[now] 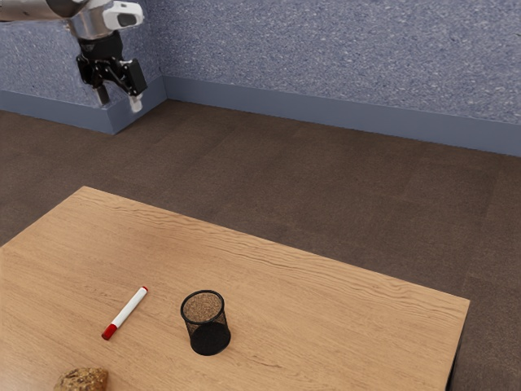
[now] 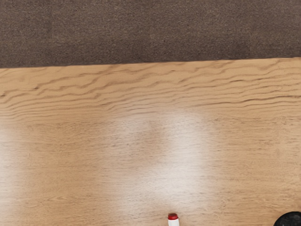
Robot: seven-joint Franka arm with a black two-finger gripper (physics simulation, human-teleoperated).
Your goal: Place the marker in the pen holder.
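one marker [image 1: 127, 310] on table [image 1: 326, 326], below and well apart from end effector [image 1: 119, 98]

We see speckled blue-gray walls [image 1: 342, 53] meeting at 1 corner above a slate-blue baseboard [image 1: 326, 114], brown carpet [image 1: 326, 187], and a wood-grained table [image 1: 326, 326] catching pale, soft light.

Our arm [image 1: 32, 9] is pale gray w/ a rounded silvery wrist [image 1: 91, 24] & a white housing [image 1: 124, 15] w/ dk. patch [image 1: 125, 19]; our gripper [image 1: 120, 103] is blk., angular, w/ a whitish tip [image 1: 136, 104].
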